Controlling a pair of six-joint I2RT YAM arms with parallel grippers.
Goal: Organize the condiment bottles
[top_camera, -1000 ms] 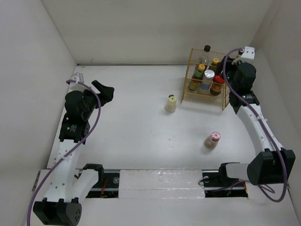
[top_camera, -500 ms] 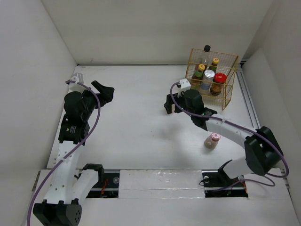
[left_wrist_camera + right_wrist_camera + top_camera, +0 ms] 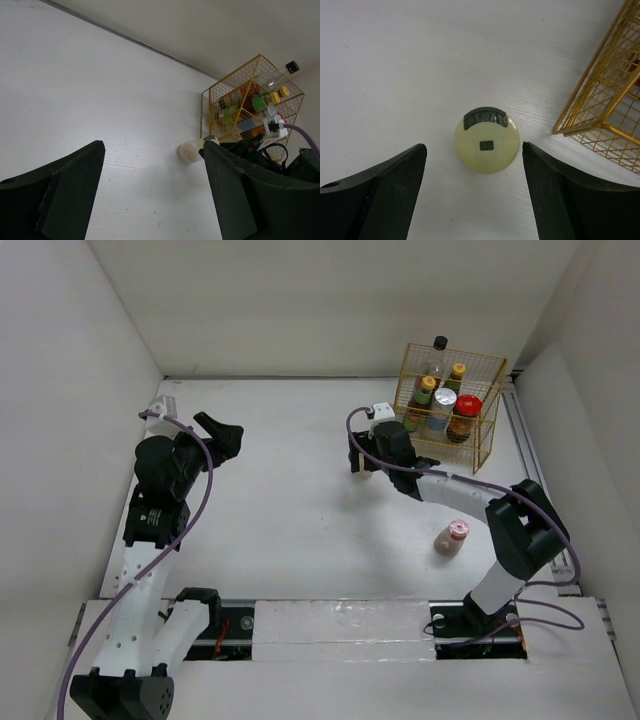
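Overhead, the right gripper [image 3: 359,462] mostly hides the cream bottle [image 3: 486,145].

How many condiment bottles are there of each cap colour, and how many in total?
Yellow-capped bottles: 2
Red-lidded jar: 1
Silver-capped bottle: 1
Black-capped bottle: 1
Pink-capped bottle: 1
Cream bottle: 1
Total: 7

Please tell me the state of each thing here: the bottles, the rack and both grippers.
Cream bottle: upright on the table, between the right gripper's fingers, not touched.
Pink-capped bottle: upright on the table, apart from the rack.
Five other bottles: upright inside the rack.
Rack: upright on the table.
Left gripper: open, empty.
Right gripper: open, around the cream bottle.
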